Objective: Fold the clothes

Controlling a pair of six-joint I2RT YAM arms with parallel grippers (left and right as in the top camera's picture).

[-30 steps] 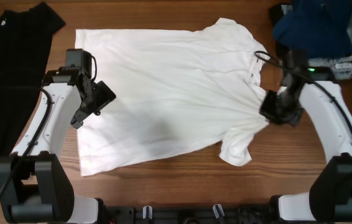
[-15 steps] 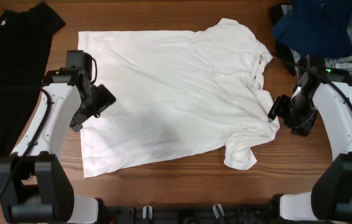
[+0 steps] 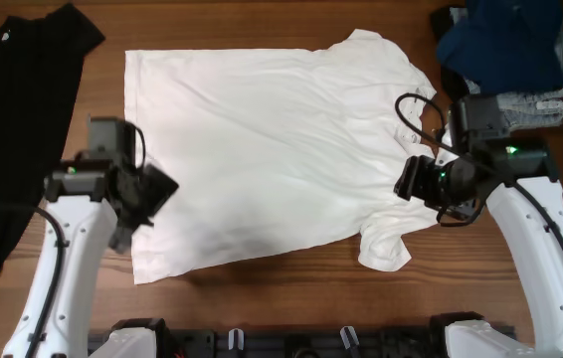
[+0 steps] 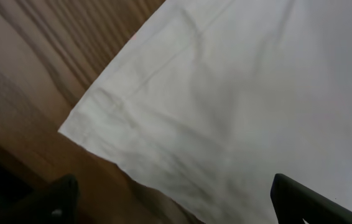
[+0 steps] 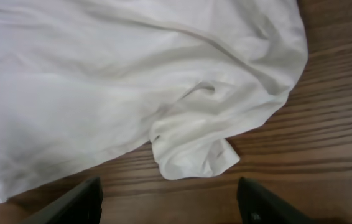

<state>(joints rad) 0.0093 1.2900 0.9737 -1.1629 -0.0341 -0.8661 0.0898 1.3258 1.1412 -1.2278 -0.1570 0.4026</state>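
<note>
The clothes are one white short-sleeved T-shirt (image 3: 272, 149) spread flat on the wooden table, collar to the right. My left gripper (image 3: 150, 191) hovers open over its left hem edge. In the left wrist view the shirt (image 4: 244, 93) fills the frame with a hem corner on the wood, and the left gripper (image 4: 182, 208) holds nothing. My right gripper (image 3: 416, 181) stands open by the near sleeve. The right wrist view shows that crumpled sleeve (image 5: 194, 149) lying just ahead of the empty right gripper (image 5: 170, 208).
A long black garment (image 3: 13, 119) lies along the left edge of the table. A pile of navy-blue and pale denim pieces (image 3: 505, 50) sits at the back right corner. Bare wood (image 3: 262, 298) shows along the front edge.
My right gripper has opened, let go of the near sleeve and shifted back over it. The left arm has moved toward the front along the hem.
</note>
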